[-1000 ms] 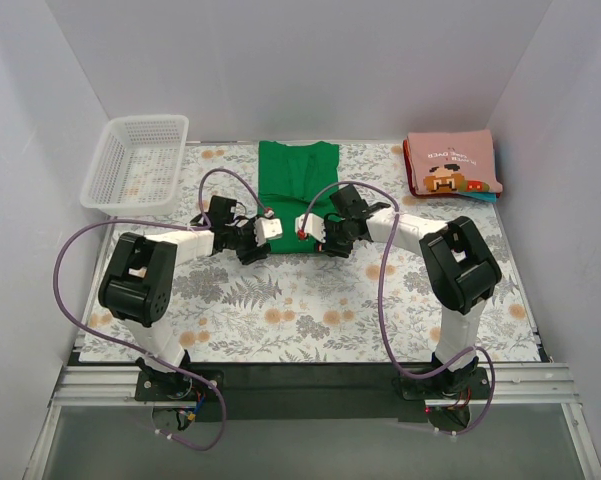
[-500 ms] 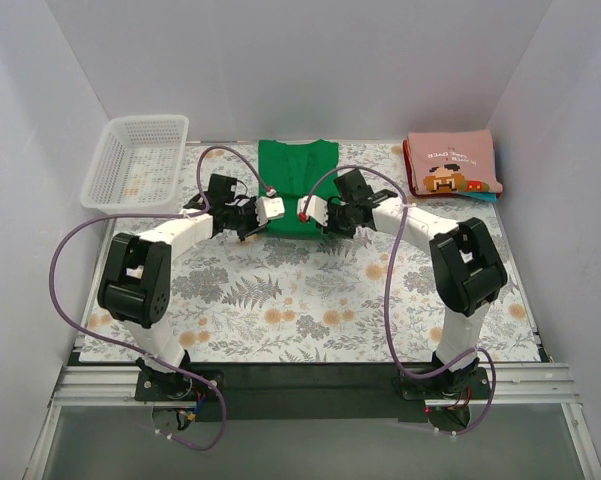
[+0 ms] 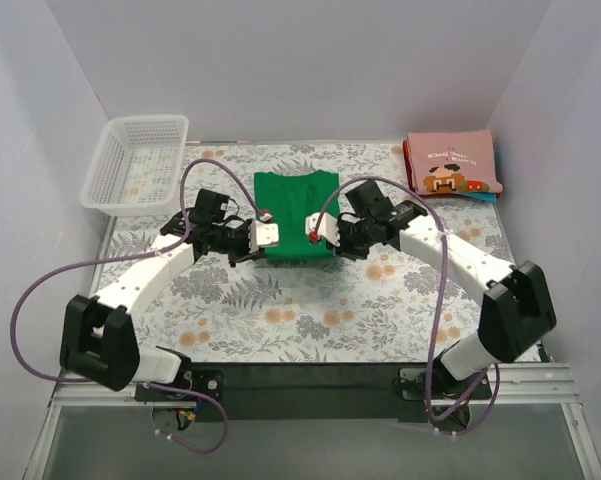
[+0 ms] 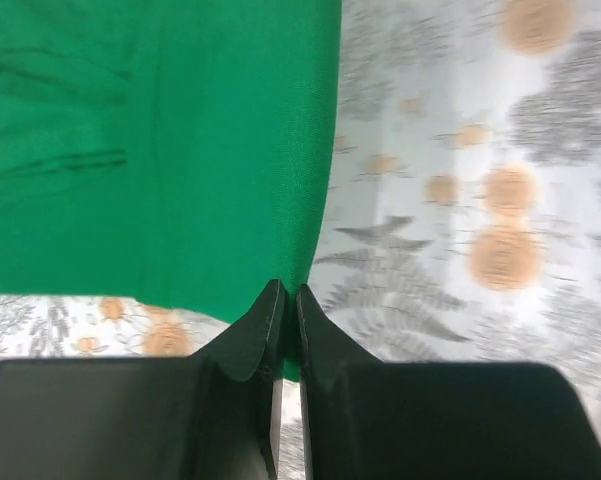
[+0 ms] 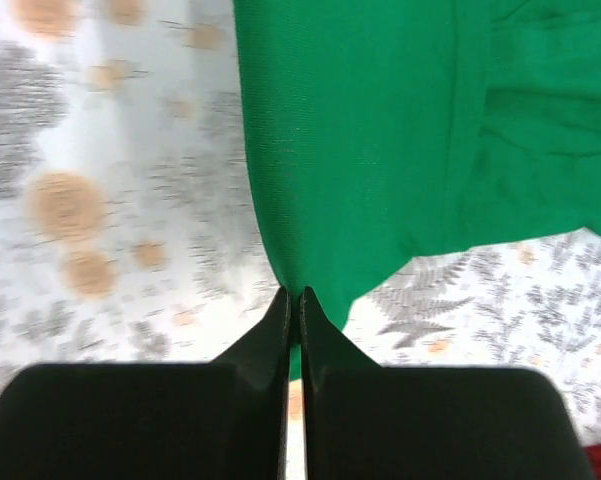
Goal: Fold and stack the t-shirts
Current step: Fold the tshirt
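The green t-shirt (image 3: 295, 205) lies folded narrow at the table's middle back. My left gripper (image 3: 264, 235) is shut on its near left corner; in the left wrist view the cloth (image 4: 180, 150) runs into my closed fingertips (image 4: 288, 295). My right gripper (image 3: 317, 232) is shut on its near right corner; in the right wrist view the cloth (image 5: 380, 140) is pinched between the fingertips (image 5: 295, 295). The near edge is lifted off the table. The pink t-shirt with the pixel graphic (image 3: 452, 165) lies folded at the back right, on a teal one (image 3: 488, 196) that peeks out beneath it.
A white mesh basket (image 3: 137, 163) stands at the back left. The floral tablecloth (image 3: 310, 310) covers the table. Purple cables loop over both arms. White walls close in the left, right and back.
Both grippers have pulled the green t-shirt's near edge toward the front, and both arms have risen and drawn back. The shirt has slid a little nearer.
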Action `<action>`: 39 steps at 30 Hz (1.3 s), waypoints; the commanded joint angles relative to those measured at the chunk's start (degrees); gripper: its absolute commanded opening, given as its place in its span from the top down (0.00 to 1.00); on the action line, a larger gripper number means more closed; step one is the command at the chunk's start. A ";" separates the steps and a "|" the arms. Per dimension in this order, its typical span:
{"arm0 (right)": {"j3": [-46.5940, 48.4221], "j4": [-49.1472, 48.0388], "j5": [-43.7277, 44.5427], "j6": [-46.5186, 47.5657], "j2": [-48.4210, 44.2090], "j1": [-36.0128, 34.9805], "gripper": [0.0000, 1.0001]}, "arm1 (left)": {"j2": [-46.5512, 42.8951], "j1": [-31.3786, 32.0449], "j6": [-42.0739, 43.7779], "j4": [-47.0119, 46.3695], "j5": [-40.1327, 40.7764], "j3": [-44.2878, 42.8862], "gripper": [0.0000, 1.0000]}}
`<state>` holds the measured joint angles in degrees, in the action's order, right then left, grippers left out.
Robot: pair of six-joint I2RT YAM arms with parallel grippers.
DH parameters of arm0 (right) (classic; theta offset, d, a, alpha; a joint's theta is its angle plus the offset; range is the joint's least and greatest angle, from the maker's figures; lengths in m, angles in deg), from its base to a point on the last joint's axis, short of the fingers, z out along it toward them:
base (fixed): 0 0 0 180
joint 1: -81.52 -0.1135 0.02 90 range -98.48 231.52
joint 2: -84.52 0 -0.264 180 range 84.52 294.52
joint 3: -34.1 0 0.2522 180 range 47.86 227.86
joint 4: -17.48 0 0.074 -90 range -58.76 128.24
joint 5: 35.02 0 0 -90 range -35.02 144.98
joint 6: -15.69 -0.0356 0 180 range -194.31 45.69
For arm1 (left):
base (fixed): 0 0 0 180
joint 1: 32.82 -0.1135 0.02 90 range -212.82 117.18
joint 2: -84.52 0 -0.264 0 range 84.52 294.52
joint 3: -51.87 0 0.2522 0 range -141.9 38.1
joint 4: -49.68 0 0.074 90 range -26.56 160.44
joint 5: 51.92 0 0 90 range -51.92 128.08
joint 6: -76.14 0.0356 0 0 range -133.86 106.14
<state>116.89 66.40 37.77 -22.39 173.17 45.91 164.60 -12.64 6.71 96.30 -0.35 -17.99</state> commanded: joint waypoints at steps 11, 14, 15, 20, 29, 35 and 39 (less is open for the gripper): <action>1.89 27.33 -11.45 -0.95 -11.74 -4.64 0.99 | -15.56 2.67 -6.59 28.75 -7.62 -3.31 1.00; 4.52 27.16 -9.51 2.13 -7.72 -4.20 0.99 | -12.86 2.49 -7.48 26.38 -5.87 -4.54 1.00; 5.75 27.16 -9.77 2.57 -6.21 -3.76 0.99 | -11.44 2.06 -5.48 26.03 -5.17 -5.24 1.00; 18.91 29.71 -9.77 9.05 4.06 0.98 0.99 | 3.22 -6.46 1.03 29.71 -9.11 -21.27 1.00; 39.85 31.38 -9.15 18.12 28.39 8.19 0.99 | 31.53 -9.37 1.15 26.57 -8.77 -41.63 1.00; 54.09 30.85 -9.07 16.55 45.36 10.56 0.99 | 41.73 -9.55 -5.45 11.45 -5.26 -42.61 1.00; 53.92 25.24 -7.49 14.00 47.85 11.62 0.99 | 43.06 -9.46 -8.53 5.38 -4.28 -40.68 1.00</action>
<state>168.15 93.11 28.37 -7.09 221.95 56.51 210.43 -21.71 0.97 108.70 -6.21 -58.80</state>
